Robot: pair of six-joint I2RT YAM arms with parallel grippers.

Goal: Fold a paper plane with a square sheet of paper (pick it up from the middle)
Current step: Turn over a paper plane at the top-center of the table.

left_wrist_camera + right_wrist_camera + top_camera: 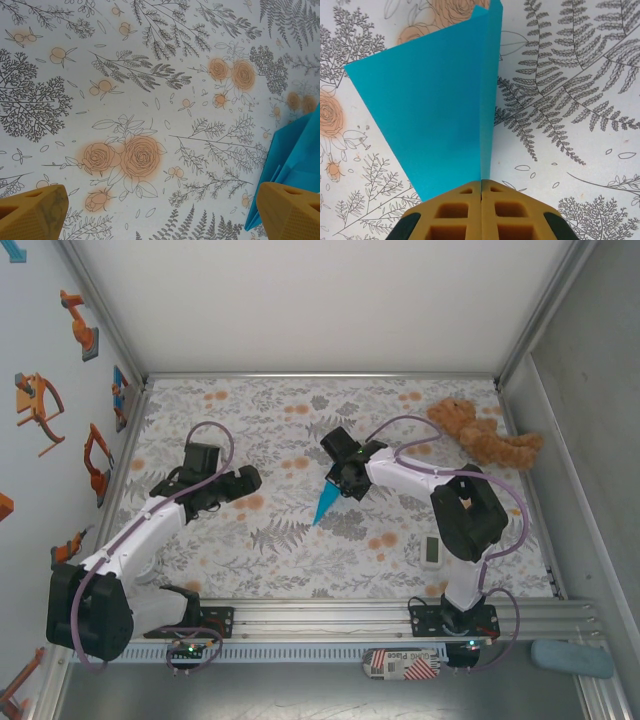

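Note:
The cyan-blue paper plane [325, 504] lies on the middle of the flowered table, its point toward the front. My right gripper [343, 483] is shut on its centre crease. In the right wrist view the folded plane [435, 105] rises from between the closed yellow fingers [455, 212], one wing spread to the left. My left gripper [240, 483] stands open to the left of the plane, holding nothing. In the left wrist view its two yellow fingertips [32, 212] sit far apart at the bottom corners, and the plane [295, 160] shows at the right edge.
A brown teddy bear [485, 435] lies at the back right of the table. A small white timer [431, 551] sits near the right arm's base. The flowered tablecloth [280, 550] covers the table, with walls on each side.

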